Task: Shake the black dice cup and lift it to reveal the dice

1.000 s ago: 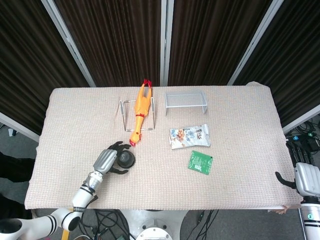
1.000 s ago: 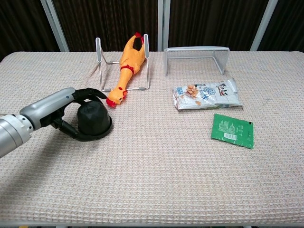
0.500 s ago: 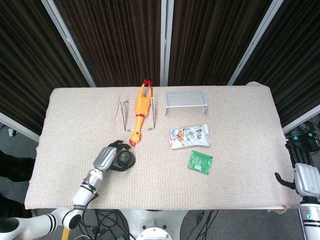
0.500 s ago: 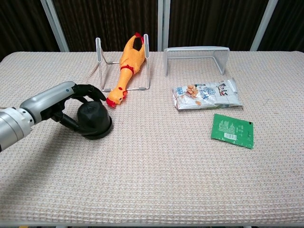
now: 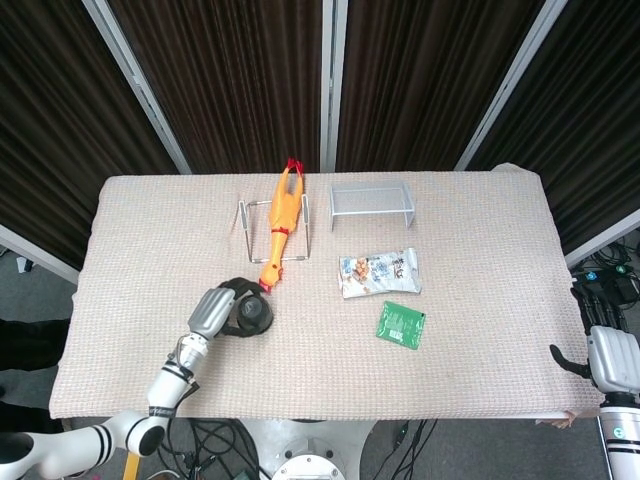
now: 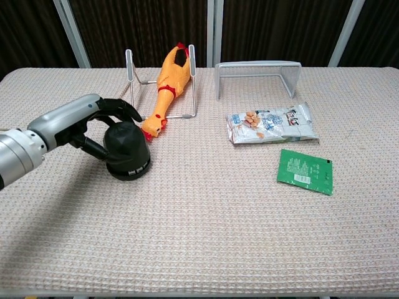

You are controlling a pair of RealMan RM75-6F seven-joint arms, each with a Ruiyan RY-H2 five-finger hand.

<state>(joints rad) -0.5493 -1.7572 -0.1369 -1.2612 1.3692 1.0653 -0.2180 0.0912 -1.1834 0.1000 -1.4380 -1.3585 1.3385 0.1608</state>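
One black dice cup [image 6: 127, 151] is being lifted mouth-down off our table [image 6: 206, 212] just before the rubber chicken [image 6: 167, 91], our left hand [image 6: 87, 124] wrapped around it, while our right hand [image 5: 607, 345] waits at the table's edge, its fingers' state unclear.

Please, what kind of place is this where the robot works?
Probably a robot test station, not a home. A cloth-covered table stands before dark curtains, and unrelated items are on or above it: a rubber chicken, a snack bag and a black dice cup gripped by the left hand.

Rubber chicken [image 6: 168, 87] (cup's far side)
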